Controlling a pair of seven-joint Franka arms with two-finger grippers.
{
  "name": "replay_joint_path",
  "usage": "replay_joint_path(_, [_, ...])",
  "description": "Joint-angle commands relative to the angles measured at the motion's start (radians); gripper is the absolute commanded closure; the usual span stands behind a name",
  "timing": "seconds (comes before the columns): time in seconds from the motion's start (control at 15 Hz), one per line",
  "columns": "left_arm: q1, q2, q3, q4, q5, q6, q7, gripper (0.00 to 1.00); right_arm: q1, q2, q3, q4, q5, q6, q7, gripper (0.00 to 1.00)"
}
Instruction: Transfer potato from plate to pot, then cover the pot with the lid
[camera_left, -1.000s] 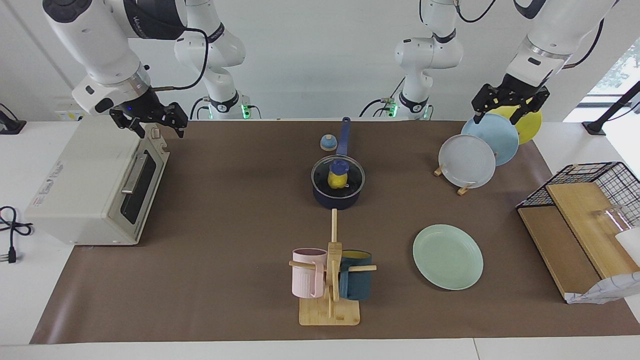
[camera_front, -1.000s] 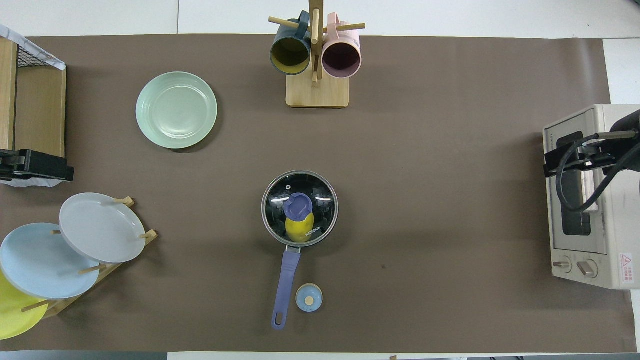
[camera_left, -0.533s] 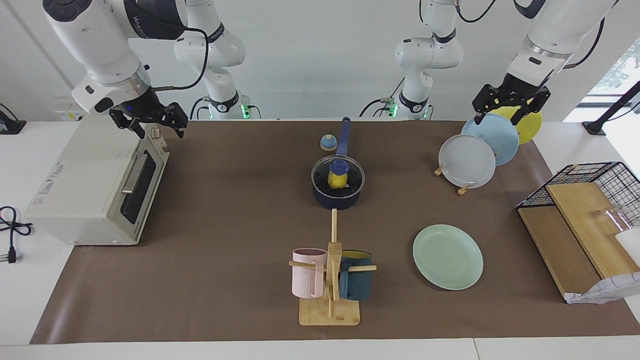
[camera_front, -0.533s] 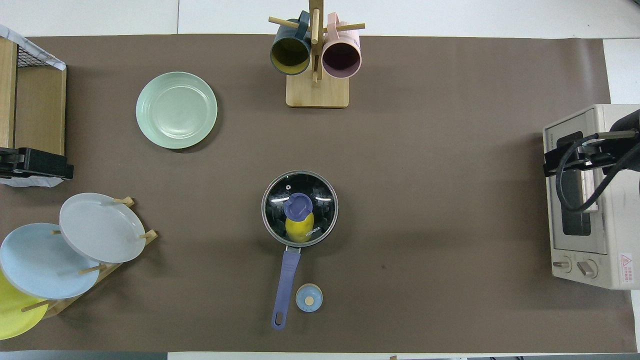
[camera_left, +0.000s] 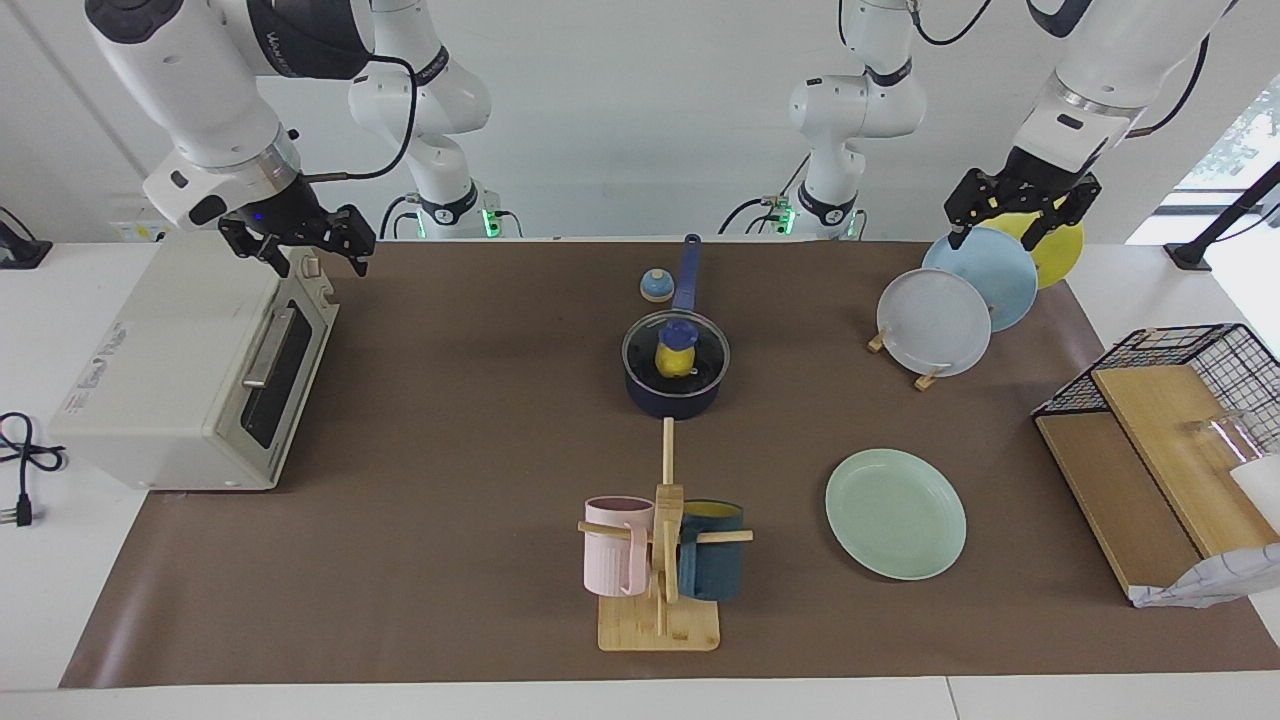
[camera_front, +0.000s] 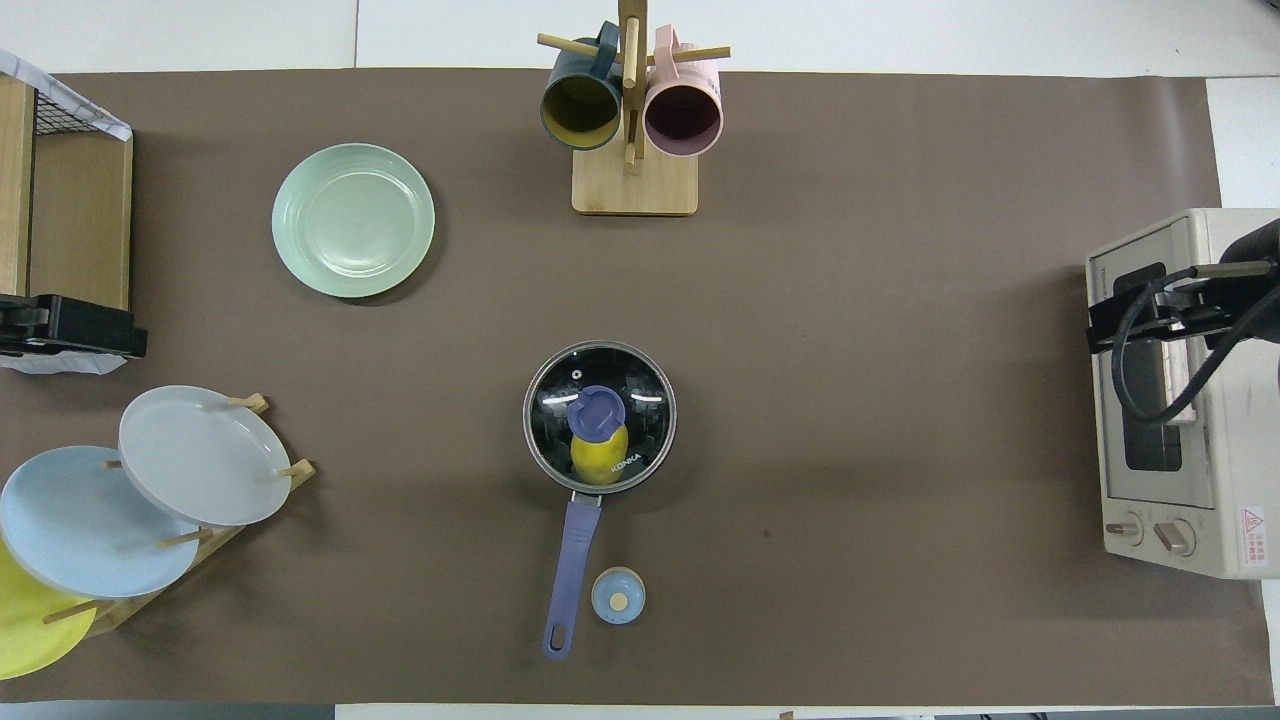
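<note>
Pot (camera_front: 600, 470) handle points toward robots; potato (camera_front: 598, 456) apparently lengthwise too

A clear glass lid (camera_front: 600, 415) with a metal rim topped a dark pot (camera_left: 673, 398) holding a glossy potato (camera_front: 598, 455), on a matt brown tabletop (camera_front: 850, 400) near a wooden mug stand (camera_front: 634, 180).

the lid (camera_front: 600, 417) sits closed on the pot (camera_front: 581, 512) at mid-counter, the potato (camera_front: 599, 456) showing through its glass. the plate (camera_front: 353, 220) lies bare, farther from the robots toward the left arm's end. a small bell (camera_front: 618, 596) stands just beside the pot's handle.
</note>
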Motion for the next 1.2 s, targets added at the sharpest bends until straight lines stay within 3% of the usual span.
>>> replay_joint_path(0.0, [-0.004,-0.024,0.003,-0.031,-0.011,0.019,-0.011,0.0,-0.011,-0.011,0.006,-0.011,0.003,0.017,-0.024,0.0])
replay_joint_path(1.13, [-0.004,-0.024,0.004,-0.029,-0.009,0.019,-0.011,0.0,-0.016,-0.008,0.008,-0.008,-0.001,0.025,-0.031,0.0])
